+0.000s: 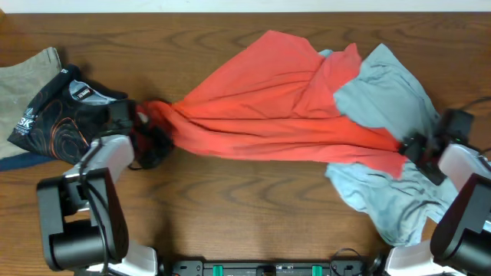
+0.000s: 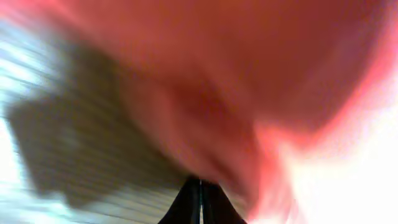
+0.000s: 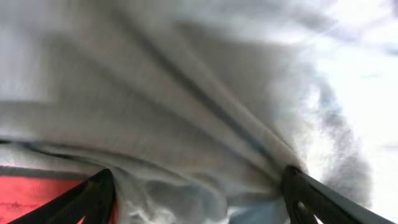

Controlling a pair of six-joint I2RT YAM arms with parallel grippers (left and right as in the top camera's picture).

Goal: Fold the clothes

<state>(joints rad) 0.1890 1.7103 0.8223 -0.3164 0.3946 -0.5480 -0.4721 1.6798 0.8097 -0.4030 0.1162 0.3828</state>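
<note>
A red garment (image 1: 268,92) lies stretched across the middle of the table. Its left end is bunched at my left gripper (image 1: 147,132). In the left wrist view the fingers (image 2: 200,194) are pressed together under blurred red cloth (image 2: 217,93). A grey-blue garment (image 1: 387,84) lies partly over and under the red one at the right. My right gripper (image 1: 414,149) sits at the seam of the two garments. In the right wrist view its fingers (image 3: 199,193) are wide apart with grey cloth (image 3: 186,93) bunched between them and a strip of red (image 3: 37,186) at the left.
A black patterned garment (image 1: 57,115) lies on a beige garment (image 1: 27,80) at the far left, over something blue (image 1: 15,162). The wooden table (image 1: 253,199) shows in front of the clothes. The arm bases stand at the front corners.
</note>
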